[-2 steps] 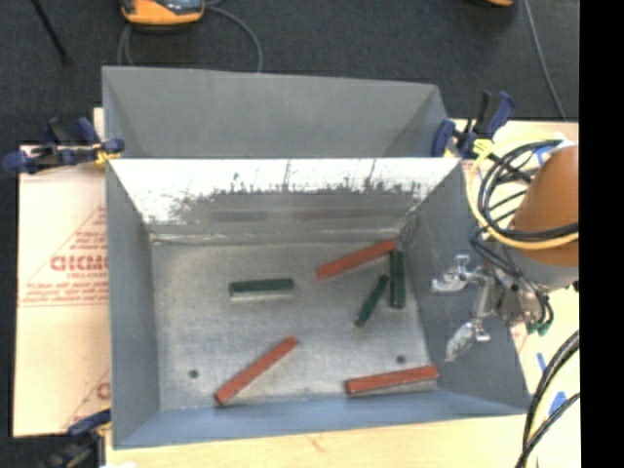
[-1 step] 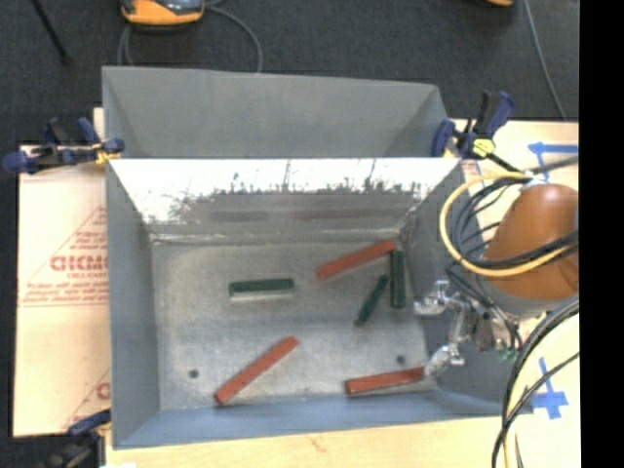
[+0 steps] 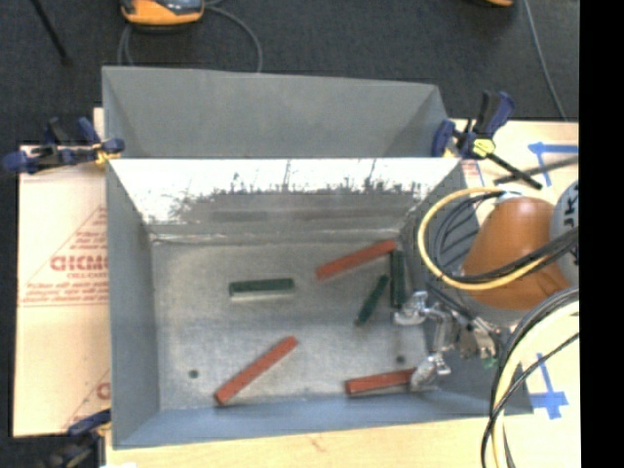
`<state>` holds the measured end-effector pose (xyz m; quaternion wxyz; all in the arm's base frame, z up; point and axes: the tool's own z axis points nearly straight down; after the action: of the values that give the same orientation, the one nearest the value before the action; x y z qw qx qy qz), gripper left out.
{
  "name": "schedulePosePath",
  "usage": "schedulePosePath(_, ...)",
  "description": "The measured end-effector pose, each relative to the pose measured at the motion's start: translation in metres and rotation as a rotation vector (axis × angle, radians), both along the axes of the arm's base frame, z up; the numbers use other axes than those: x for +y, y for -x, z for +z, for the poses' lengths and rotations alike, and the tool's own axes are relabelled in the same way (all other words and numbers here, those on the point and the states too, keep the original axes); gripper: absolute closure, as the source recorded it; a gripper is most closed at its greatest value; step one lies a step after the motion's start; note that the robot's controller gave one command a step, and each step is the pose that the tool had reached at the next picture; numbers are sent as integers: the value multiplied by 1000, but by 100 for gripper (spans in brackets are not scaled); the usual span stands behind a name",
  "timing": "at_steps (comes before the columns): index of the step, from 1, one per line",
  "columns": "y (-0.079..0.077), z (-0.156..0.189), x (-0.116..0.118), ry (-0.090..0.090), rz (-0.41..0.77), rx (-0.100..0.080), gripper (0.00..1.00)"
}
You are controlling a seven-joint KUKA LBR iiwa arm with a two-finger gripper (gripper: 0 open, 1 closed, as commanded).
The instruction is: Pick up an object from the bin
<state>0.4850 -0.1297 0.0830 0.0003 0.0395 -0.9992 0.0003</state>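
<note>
While the arm reaches in from the right, the piece nearest its gripper (image 3: 421, 341) is a red bar (image 3: 378, 384). It's flat, slim and straight-edged, lying almost level along the near wall of the bin (image 3: 132, 291), in the front right corner of the floor. Its right end runs up to the lower finger (image 3: 427, 369), and whether the two are touching or just beside each other is hard to call from this angle.

Now the fingers. They stand wide apart, released, one up by the green pieces and one down at the red bar's end, with bare bin floor in the gap between them. The upper finger (image 3: 413, 310) sits just beside a dark green stick (image 3: 396, 279) that runs front to back. A tilted green stick (image 3: 370, 301) lies just left of that one. Above those two, a slanted red bar (image 3: 356, 260) lies toward the back right.

Well apart from the gripper, a dark green bar (image 3: 261, 287) lies level mid-floor. And a long red bar (image 3: 255, 370) angles across the front left.
</note>
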Motion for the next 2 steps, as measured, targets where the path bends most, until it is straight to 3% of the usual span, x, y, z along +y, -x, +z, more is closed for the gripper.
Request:
schedulePosePath(1, 5, -4, -1, 2, 59, -21, 0)
schedulePosePath(2, 8, -4, 8, 6, 159, -9, 100)
